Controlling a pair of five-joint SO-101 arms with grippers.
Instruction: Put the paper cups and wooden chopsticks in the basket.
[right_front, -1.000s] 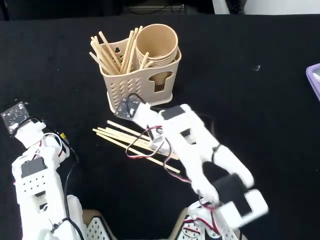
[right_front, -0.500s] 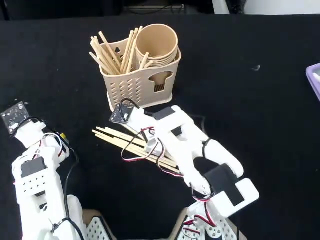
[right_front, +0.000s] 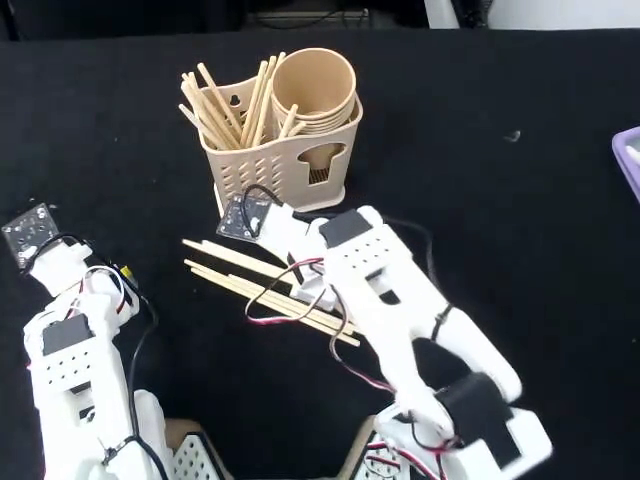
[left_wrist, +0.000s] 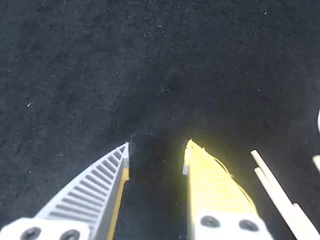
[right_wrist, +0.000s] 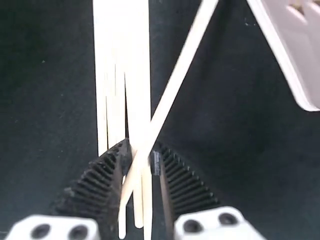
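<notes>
In the high view, the beige basket (right_front: 285, 165) stands on the black table (right_front: 500, 250), with a stack of paper cups (right_front: 315, 90) upright in one compartment and a sheaf of standing chopsticks (right_front: 225, 105) leaning in the compartment beside it. The loose chopsticks (right_front: 225, 265) lie flat on the cloth just in front of the basket's perforated wall, near it but not touching, fanned slightly apart at their free ends. The right arm (right_front: 380, 275) stretches over these sticks with its wrist close to the basket's foot, and it covers some of their other ends. The left arm (right_front: 70, 340) sits well apart from the basket, out past the loose sticks on the side of the standing chopsticks. In the left wrist view, the left gripper (left_wrist: 157, 150) is released, its jaws spread with only bare black cloth between them, and the tips of a few loose chopsticks lie beside its yellow finger without touching it. In the right wrist view, the right gripper (right_wrist: 140, 152) is clenched on the loose chopsticks: its black ribbed jaws press in from both sides on the bundle, most sticks running straight out from the grip and one crossing them at a slant
</notes>
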